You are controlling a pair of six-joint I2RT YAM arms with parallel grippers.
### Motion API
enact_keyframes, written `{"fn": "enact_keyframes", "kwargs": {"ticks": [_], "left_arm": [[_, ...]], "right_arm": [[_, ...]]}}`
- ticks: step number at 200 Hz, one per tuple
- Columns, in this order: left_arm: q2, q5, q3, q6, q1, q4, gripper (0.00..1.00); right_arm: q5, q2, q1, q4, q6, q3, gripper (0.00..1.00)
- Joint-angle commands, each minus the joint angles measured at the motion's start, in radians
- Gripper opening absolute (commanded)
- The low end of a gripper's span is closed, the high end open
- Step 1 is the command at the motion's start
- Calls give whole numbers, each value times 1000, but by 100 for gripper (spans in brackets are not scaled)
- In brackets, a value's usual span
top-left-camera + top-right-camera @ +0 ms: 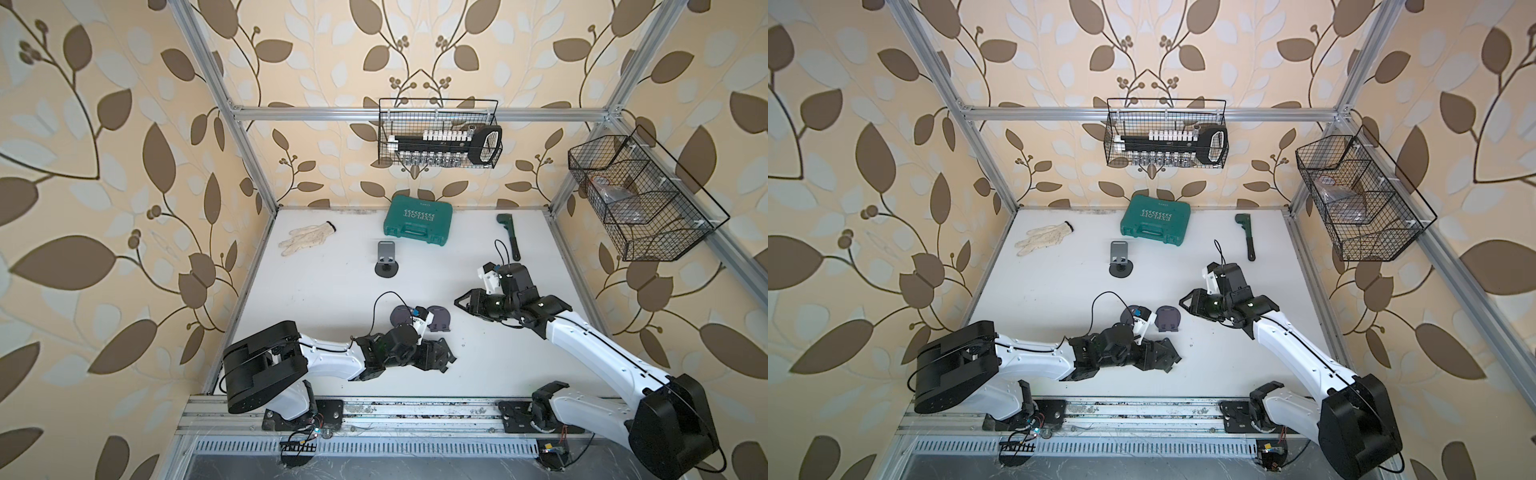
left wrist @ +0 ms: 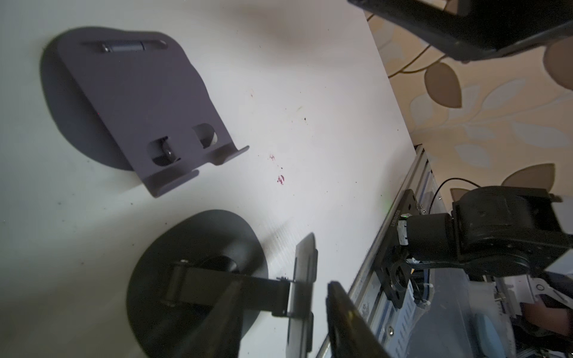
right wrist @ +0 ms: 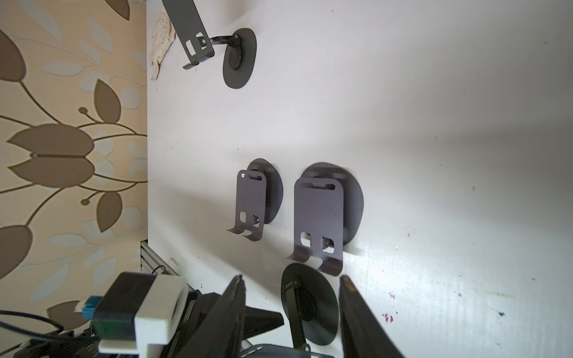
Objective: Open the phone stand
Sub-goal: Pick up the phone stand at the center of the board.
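A dark phone stand lies under my left gripper (image 2: 286, 281): its round base (image 2: 198, 241) is flat on the white table and its plate (image 2: 305, 272) is raised on the hinged arm. The left gripper's fingers stand on either side of that plate, open, with a gap showing at one finger (image 2: 341, 310). In both top views this gripper (image 1: 440, 357) (image 1: 1167, 355) covers the stand. My right gripper (image 1: 459, 300) (image 3: 292, 277) hovers open further back, holding nothing. The same base (image 3: 313, 310) shows beyond its fingers.
Two folded stands (image 1: 439, 318) (image 1: 398, 313) lie just behind the left gripper. An opened stand (image 1: 387, 262) is further back. A green tool case (image 1: 417, 222), a white glove (image 1: 305, 239) and a green wrench (image 1: 510, 237) lie at the rear. Wire baskets (image 1: 438, 133) (image 1: 640, 199) hang on the frame.
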Motion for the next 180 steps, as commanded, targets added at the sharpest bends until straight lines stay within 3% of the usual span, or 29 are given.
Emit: {"fn": "enact_keyframes", "kwargs": {"ticks": [1, 16, 28, 48, 66, 109, 126, 148, 180], "left_arm": [[13, -6, 40, 12, -7, 20, 27], [17, 2, 49, 22, -4, 9, 7], [3, 1, 54, 30, 3, -11, 1], [-56, 46, 58, 42, 45, -56, 0], [-156, 151, 69, 67, 124, -118, 0], [-282, 671, 218, 147, 371, -279, 0], [-287, 834, 310, 193, 400, -367, 0], [-281, 949, 400, 228, 402, -436, 0], [-274, 1014, 474, 290, 402, -534, 0]], "right_arm": [[-17, 10, -8, 4, -18, 30, 45], [-21, 10, -11, 2, -18, 29, 45], [-26, 6, -13, -1, -21, 29, 44], [-31, -10, -14, -18, -30, 24, 39], [-38, -43, -14, -43, -45, 21, 28], [-127, -131, -16, -85, -70, 21, 24], [-253, -150, -16, -63, -62, 27, 24], [-360, -177, -15, -29, -19, 34, 37], [-416, -190, -17, 25, 60, 37, 42]]}}
